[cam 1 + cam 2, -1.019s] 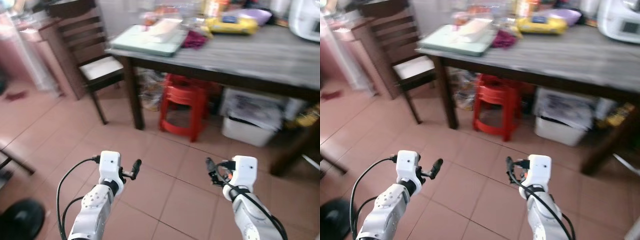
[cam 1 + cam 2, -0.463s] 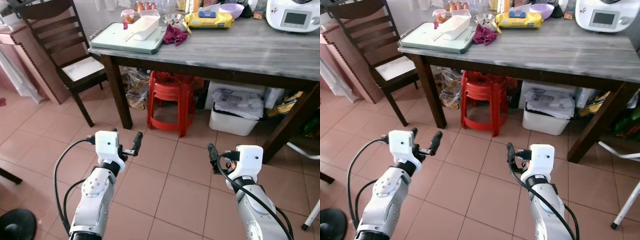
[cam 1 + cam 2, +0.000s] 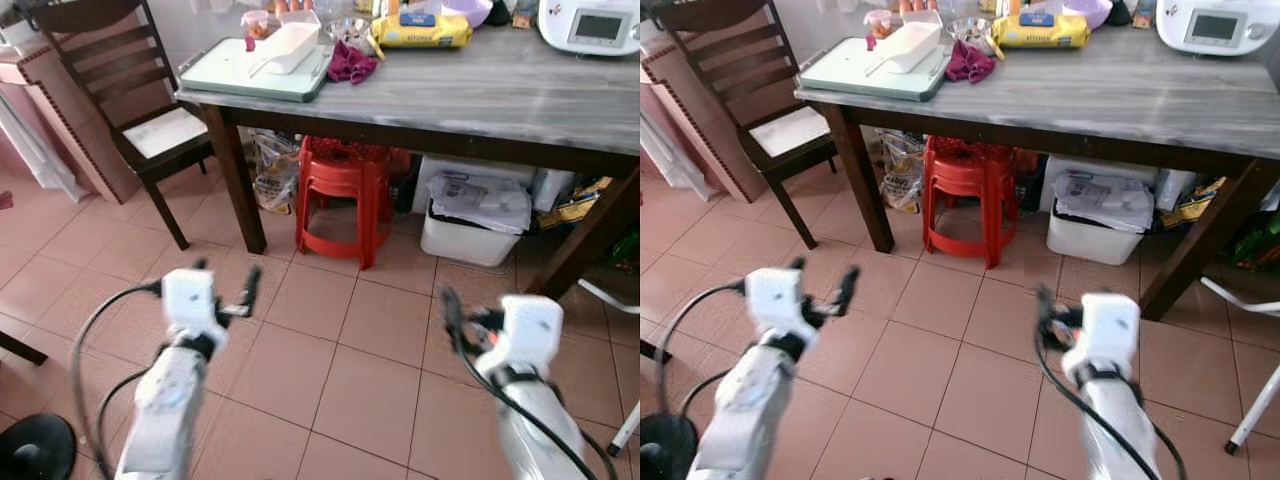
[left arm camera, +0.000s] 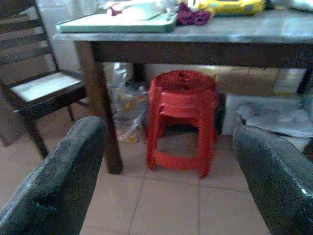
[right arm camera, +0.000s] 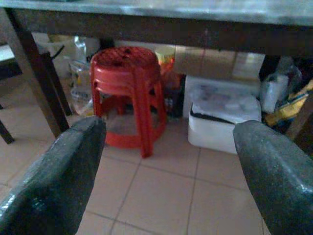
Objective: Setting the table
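Far left I see a dark wooden chair (image 3: 120,95) with a pale seat, tucked just beside the table's corner. My left gripper (image 3: 228,292) is held out at about table-top height over the tiled floor (image 3: 340,390), fingers (image 4: 54,181) spread wide apart, nothing in them. Ahead is the grey-topped table (image 3: 480,90): on its left end a pale green tray (image 3: 250,75) carries a white dish (image 3: 288,45), with a crumpled magenta cloth (image 3: 350,63) just beside it and a yellow packet (image 3: 420,30) behind. Under the table, a stack of red stools (image 3: 342,200), then a white bin (image 3: 470,225). My right gripper (image 3: 455,320) is also at about table-top height, fingers (image 5: 274,171) released and empty. Far right, a white appliance (image 3: 590,22).
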`<state>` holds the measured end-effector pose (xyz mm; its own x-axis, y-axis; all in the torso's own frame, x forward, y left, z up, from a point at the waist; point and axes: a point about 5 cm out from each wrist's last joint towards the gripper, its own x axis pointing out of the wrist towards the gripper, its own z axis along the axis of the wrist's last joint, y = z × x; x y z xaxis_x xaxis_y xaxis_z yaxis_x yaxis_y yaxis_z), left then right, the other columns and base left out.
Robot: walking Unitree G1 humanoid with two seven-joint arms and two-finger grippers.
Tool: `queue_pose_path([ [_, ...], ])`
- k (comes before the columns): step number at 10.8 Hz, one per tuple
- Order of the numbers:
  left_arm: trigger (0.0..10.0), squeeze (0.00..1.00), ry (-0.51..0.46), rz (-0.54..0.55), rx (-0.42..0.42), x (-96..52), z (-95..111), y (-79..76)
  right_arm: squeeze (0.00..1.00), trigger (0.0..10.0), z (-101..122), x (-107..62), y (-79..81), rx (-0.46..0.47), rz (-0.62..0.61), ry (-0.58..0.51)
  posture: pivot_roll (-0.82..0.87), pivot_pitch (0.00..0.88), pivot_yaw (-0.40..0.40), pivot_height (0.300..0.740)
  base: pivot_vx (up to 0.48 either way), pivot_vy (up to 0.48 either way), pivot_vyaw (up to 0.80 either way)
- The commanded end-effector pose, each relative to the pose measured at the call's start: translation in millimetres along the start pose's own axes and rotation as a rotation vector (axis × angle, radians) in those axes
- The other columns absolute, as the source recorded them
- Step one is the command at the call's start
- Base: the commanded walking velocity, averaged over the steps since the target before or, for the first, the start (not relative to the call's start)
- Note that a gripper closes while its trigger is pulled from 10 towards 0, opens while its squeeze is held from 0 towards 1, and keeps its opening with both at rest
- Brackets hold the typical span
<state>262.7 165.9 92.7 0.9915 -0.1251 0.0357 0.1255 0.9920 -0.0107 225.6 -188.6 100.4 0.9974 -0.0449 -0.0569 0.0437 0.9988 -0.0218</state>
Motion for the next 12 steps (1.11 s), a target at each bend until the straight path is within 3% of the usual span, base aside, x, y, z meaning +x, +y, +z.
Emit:
queue_pose_path([
  [1,10.0,0.0,0.008,0.042,0.02,-7.3,-0.7,11.0,0.0,10.0,3.0,-5.0,-3.9,0.002,-0.025,-0.013,-0.13,0.106,0.102,0.74,0.0,0.0,0.0],
  [4,10.0,0.0,0.017,0.021,0.008,-13.1,-2.4,11.2,0.0,10.0,-5.7,-17.2,-8.0,0.002,-0.075,0.041,-0.13,0.108,0.102,0.74,0.0,0.0,0.0],
  [6,10.0,0.0,0.035,0.02,0.012,-12.3,-6.0,9.3,0.0,10.0,-1.7,-15.3,2.3,-0.03,-0.02,0.004,-0.13,0.098,0.1,0.74,0.0,0.0,0.0],
  [9,10.0,0.0,0.052,0.025,0.023,-12.7,-7.7,5.0,0.0,10.0,2.1,-10.6,-1.9,-0.035,-0.023,0.004,-0.11,0.107,0.098,0.74,0.0,0.0,0.0],
  [10,10.0,0.0,0.054,0.004,0.02,-13.2,-5.7,-2.2,0.0,10.0,1.5,-9.8,-6.4,-0.035,-0.03,0.013,-0.11,0.133,0.097,0.74,0.0,0.0,-0.8],
  [12,10.0,0.0,0.049,-0.038,0.004,-9.0,1.2,-3.7,0.0,10.0,5.9,-2.0,10.3,-0.03,0.014,0.002,-0.11,0.127,0.08,0.74,0.0,0.0,-0.8],
])
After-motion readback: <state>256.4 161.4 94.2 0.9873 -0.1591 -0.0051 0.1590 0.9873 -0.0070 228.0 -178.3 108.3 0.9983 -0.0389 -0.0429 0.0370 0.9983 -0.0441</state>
